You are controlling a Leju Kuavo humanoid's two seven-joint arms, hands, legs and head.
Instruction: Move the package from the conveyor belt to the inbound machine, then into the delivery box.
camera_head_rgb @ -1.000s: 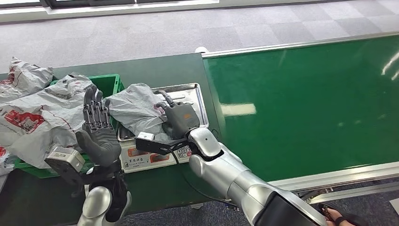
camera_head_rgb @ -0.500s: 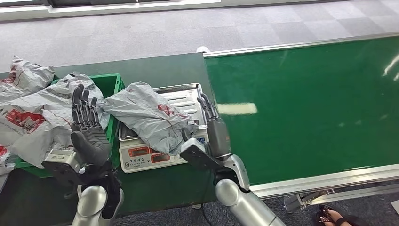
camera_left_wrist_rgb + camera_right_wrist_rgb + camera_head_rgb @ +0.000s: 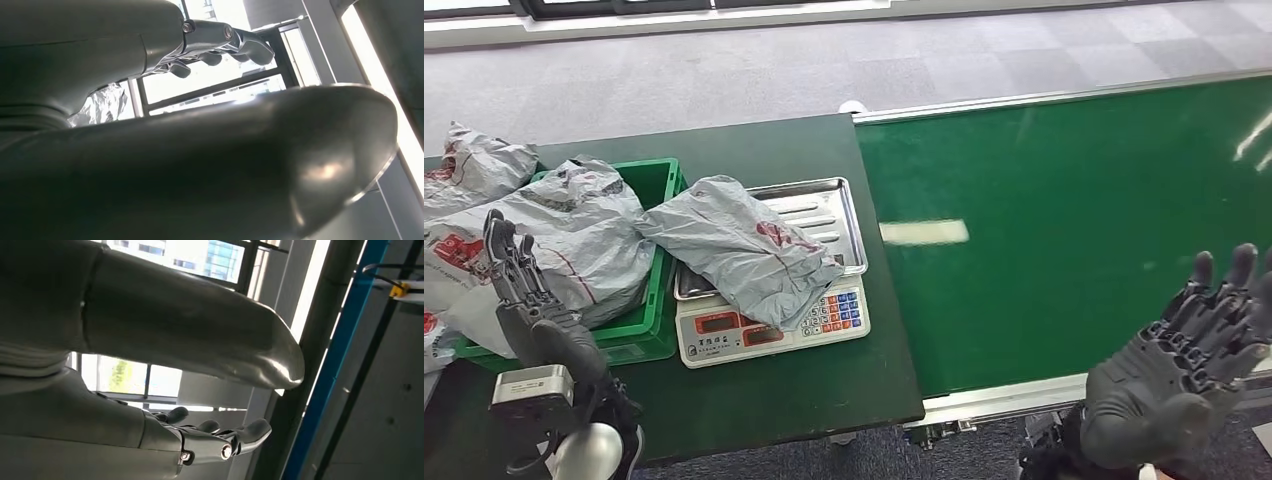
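Observation:
A grey plastic package [image 3: 742,243] with a red mark lies across the steel pan of the weighing scale [image 3: 824,208], the inbound machine, on the dark green table. Nothing holds it. My left hand [image 3: 529,300] is raised at the table's front left corner, fingers straight and apart, empty, beside the green crate [image 3: 652,180]. My right hand [image 3: 1184,365] is raised at the lower right, over the front rail of the green conveyor belt [image 3: 1074,210], fingers spread and empty. Both wrist views point upward past outstretched fingers [image 3: 220,42] [image 3: 215,440] at windows.
The green crate holds a large grey package [image 3: 574,225]; another grey package [image 3: 469,165] lies left of it. The conveyor surface carries no packages. The scale's keypad and display [image 3: 769,325] face the table's front edge.
My right hand let go of the package on the scale, drew back and swung far right over the conveyor's front rail. My left hand moved left and down toward the table corner.

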